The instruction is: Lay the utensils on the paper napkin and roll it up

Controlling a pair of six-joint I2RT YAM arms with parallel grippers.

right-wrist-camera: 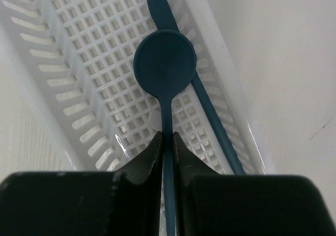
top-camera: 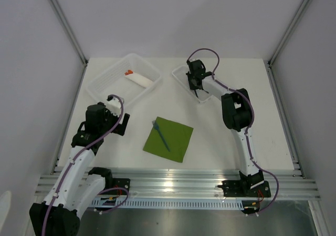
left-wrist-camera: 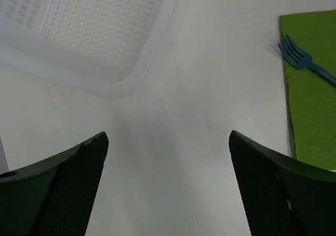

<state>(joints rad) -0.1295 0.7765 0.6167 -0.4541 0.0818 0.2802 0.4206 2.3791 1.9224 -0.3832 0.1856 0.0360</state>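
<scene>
The olive-green paper napkin (top-camera: 168,139) lies flat on the table between the arms, with a dark blue fork (top-camera: 160,134) lying on it; both also show in the left wrist view, napkin (left-wrist-camera: 312,89) and fork (left-wrist-camera: 303,62). My right gripper (right-wrist-camera: 167,137) is over the small white basket (top-camera: 189,83) and is shut on the handle of the dark blue spoon (right-wrist-camera: 165,61). A dark blue knife (right-wrist-camera: 207,107) lies beside it in the basket. My left gripper (left-wrist-camera: 168,141) is open and empty above bare table, left of the napkin.
A large clear tray (top-camera: 124,81) at the back left holds a white paper roll with orange tips (top-camera: 139,78). Its corner shows in the left wrist view (left-wrist-camera: 126,83). Side walls and rails bound the table.
</scene>
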